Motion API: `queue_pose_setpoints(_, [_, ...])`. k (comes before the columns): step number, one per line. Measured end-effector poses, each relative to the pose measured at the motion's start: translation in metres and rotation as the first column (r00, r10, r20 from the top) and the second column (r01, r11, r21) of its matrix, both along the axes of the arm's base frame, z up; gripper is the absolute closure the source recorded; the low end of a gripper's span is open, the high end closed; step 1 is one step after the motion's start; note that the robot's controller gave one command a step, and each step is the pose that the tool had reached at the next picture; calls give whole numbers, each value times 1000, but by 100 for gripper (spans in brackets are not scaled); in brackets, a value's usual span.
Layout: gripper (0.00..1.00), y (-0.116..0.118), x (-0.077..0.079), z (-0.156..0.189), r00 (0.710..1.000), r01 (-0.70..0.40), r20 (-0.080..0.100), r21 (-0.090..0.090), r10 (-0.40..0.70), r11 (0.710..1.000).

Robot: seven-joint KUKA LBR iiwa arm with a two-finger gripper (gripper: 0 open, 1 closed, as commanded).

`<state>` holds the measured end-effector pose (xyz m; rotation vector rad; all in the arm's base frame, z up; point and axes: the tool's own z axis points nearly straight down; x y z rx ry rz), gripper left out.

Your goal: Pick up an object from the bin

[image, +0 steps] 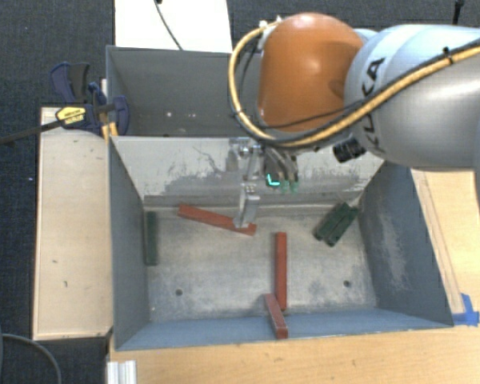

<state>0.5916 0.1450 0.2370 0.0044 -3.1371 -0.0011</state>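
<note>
My gripper (246,213) hangs below the orange wrist cover, low over the back middle of the bin. Its visible tip is at the right end of a red-brown flat stick (214,218) that lies slanted along the back wall's foot. I cannot see whether it touches or grips the stick. A second red-brown stick (281,267) lies lengthwise just right of and in front of the gripper. A dark green block (334,224) rests at the back right, against the sloped wall.
A short red-brown stick (275,315) lies against the front wall, meeting the long stick's near end. A dark green bar (150,238) lies along the left wall. The arm comes in from the upper right and covers the bin's back right corner.
</note>
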Motion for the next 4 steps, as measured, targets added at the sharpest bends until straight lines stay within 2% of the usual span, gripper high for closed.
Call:
queue_pose_setpoints(1, [0,-62,-4,-101,986,-164,0,-1,164,986])
queue_pose_setpoints(2, [0,-70,0,-168,943,332,2,-1,-332,943])
queue_pose_setpoints(3, [100,-69,1,-166,943,333,6,1,-333,943])
queue_pose_setpoints(4, [100,-93,-6,-32,829,559,11,4,-559,829])
